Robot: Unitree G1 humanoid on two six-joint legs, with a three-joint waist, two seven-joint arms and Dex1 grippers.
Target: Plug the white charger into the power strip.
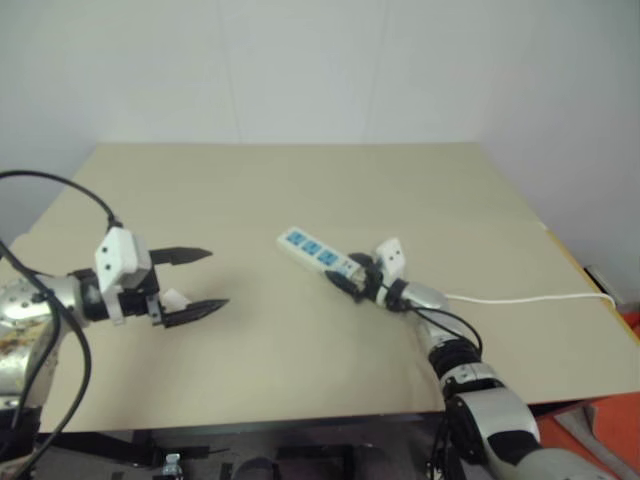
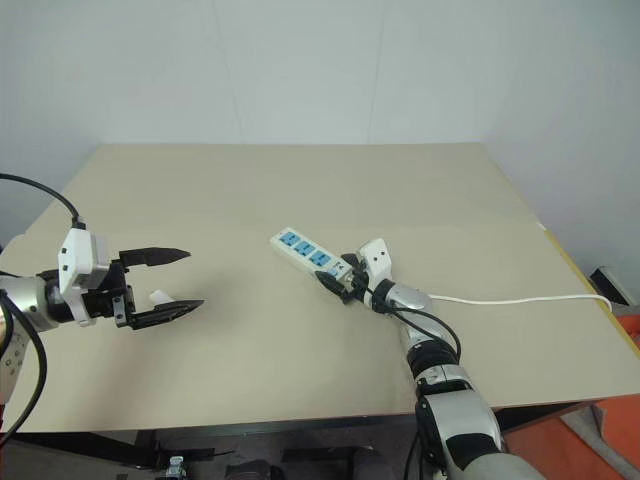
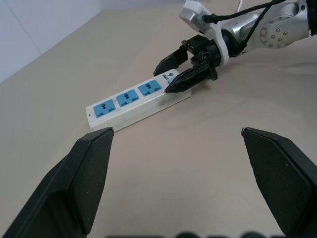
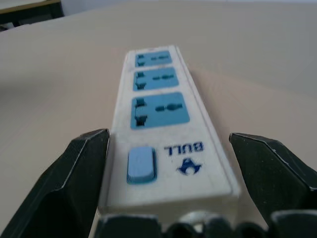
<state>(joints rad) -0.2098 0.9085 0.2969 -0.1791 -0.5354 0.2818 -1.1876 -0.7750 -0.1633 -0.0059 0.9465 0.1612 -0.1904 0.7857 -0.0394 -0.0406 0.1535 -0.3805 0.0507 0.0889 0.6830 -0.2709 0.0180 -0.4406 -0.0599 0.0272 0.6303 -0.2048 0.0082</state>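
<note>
While the power strip (image 1: 318, 252) lies mid-frame, long axis slanting toward lower right, the right gripper (image 1: 352, 278) straddles its switch end, fingers apart (left gripper (image 1: 190, 283) also agape, nothing between its fingers).

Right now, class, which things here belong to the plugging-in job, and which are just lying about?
Job: long white plastic power strip with blue sockets; small white charger block; left gripper; right gripper.
Lying about: beige table; orange object beyond its edge.
</note>
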